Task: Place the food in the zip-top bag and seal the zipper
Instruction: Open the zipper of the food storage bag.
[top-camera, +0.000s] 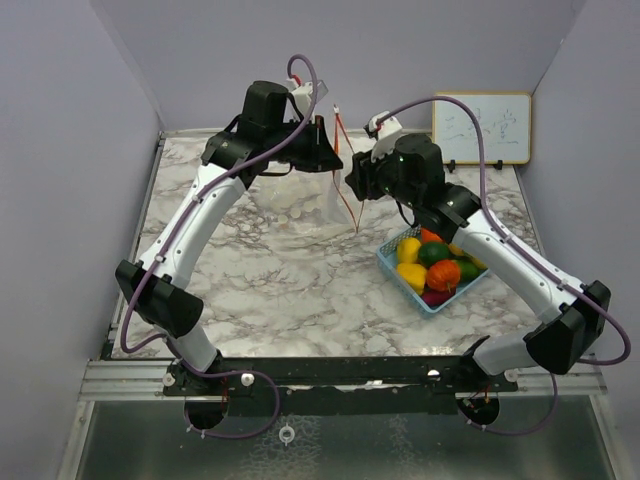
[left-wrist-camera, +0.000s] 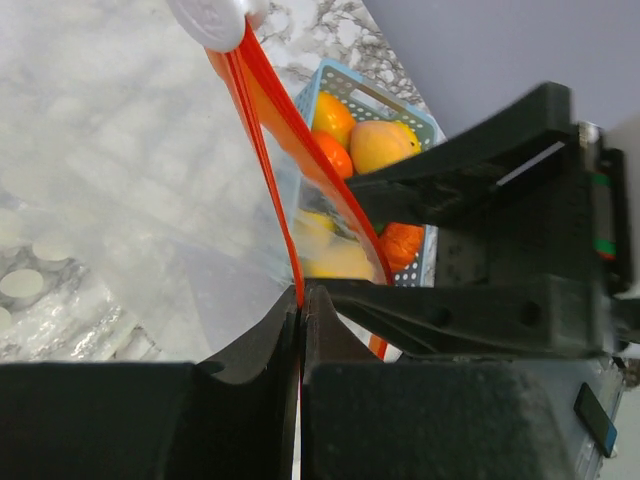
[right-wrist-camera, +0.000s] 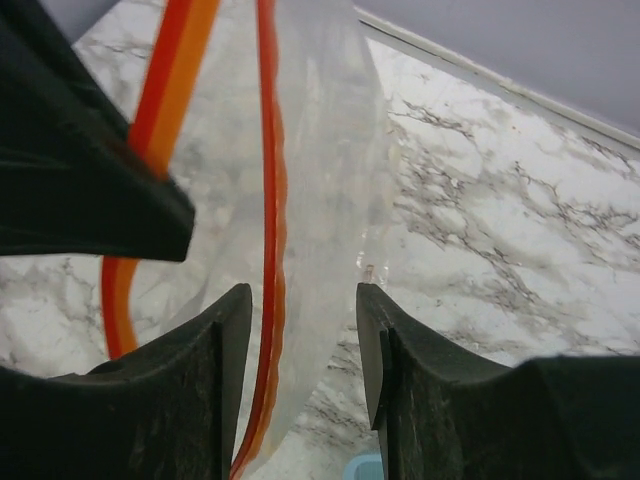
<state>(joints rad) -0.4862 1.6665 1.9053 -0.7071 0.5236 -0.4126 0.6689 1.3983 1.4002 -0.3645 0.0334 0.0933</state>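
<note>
A clear zip-top bag (top-camera: 333, 190) with a red-orange zipper strip (left-wrist-camera: 262, 150) hangs upright above the middle of the table. My left gripper (left-wrist-camera: 300, 300) is shut on one side of the bag's rim; it sits left of the bag in the top view (top-camera: 322, 145). My right gripper (right-wrist-camera: 303, 320) is open with the other zipper strip (right-wrist-camera: 271, 200) between its fingers, not clamped; it is right of the bag (top-camera: 358, 180). The bag's mouth is parted. The food (top-camera: 432, 262), yellow, orange, green and dark red toy fruits, lies in the basket.
A light blue square basket (top-camera: 400, 272) stands right of centre on the marble table (top-camera: 280, 290). A small whiteboard (top-camera: 481, 127) leans on the back wall at the right. Grey walls close in left, back and right.
</note>
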